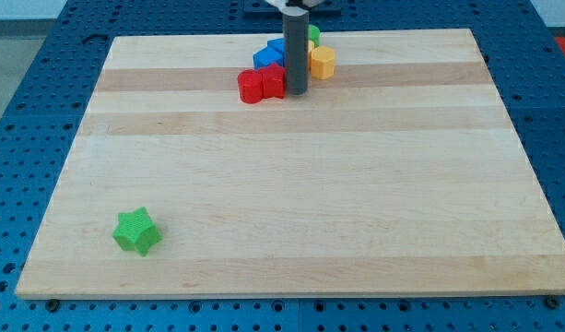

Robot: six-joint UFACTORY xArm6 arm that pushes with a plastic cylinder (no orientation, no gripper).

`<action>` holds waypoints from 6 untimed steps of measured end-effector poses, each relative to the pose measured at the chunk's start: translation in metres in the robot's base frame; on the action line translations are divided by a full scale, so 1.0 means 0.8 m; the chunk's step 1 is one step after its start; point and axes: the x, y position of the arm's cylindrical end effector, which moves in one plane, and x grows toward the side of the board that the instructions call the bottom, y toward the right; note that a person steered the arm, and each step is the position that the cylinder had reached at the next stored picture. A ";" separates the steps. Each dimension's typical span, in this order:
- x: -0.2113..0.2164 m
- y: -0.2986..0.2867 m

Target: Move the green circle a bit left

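The green circle (313, 35) is at the view's top centre, mostly hidden behind my rod; only its right edge shows. It is in a tight cluster with a blue block (269, 54) to its left, a yellow hexagon (323, 62) below and to its right, and a red block (262, 84) at the lower left. My tip (295, 92) rests on the board just right of the red block, below the green circle and left of the yellow hexagon.
A green star (136, 231) lies alone near the view's bottom left corner of the wooden board (291, 184). The board sits on a blue perforated table (24, 92).
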 end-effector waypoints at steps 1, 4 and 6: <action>-0.006 0.086; -0.122 0.076; -0.111 -0.032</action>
